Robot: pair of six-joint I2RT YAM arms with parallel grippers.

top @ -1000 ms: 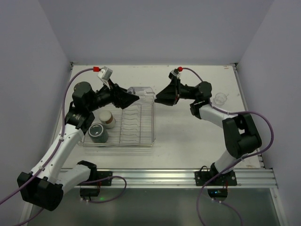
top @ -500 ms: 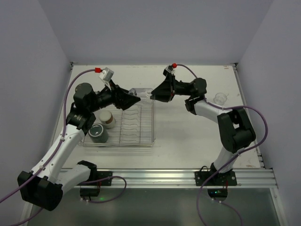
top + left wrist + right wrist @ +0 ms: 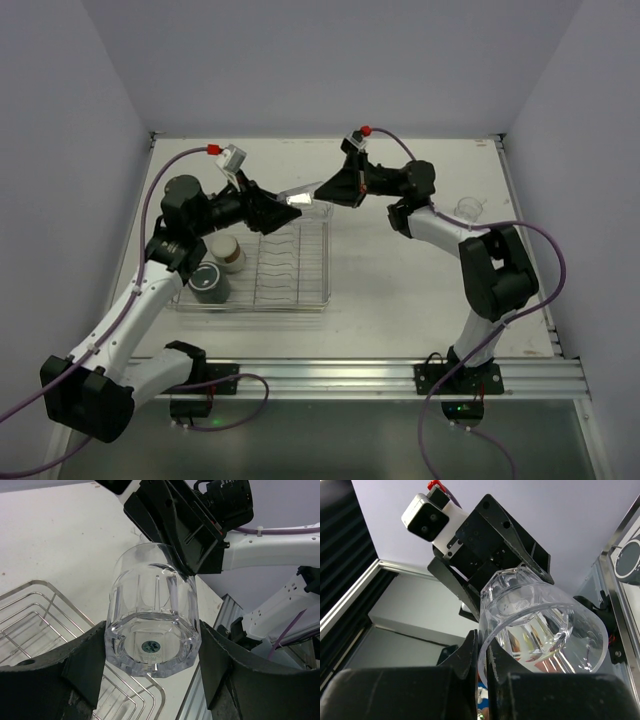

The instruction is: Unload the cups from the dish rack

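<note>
A clear tumbler [image 3: 300, 197] hangs in the air over the far right corner of the dish rack [image 3: 326, 262], lying roughly sideways between both grippers. My left gripper [image 3: 286, 207] is shut on its thick base [image 3: 152, 652], one finger on each side. From the right, my right gripper [image 3: 320, 190] is shut on the tumbler's rim [image 3: 483, 647], pinching the wall between its fingers. A cream cup [image 3: 228, 252] and a dark mug [image 3: 209, 283] stand in the rack's left end. The rack's wires [image 3: 35, 607] show below the tumbler in the left wrist view.
Another clear cup [image 3: 467, 209] stands on the white table [image 3: 400, 290] at the far right, behind the right arm. Walls close in the table on three sides. The arm bases sit on the metal rail [image 3: 330, 375] at the near edge.
The right gripper has moved left to the tumbler and shut on its rim. The left gripper has kept hold of the base and stayed at about the same height.
</note>
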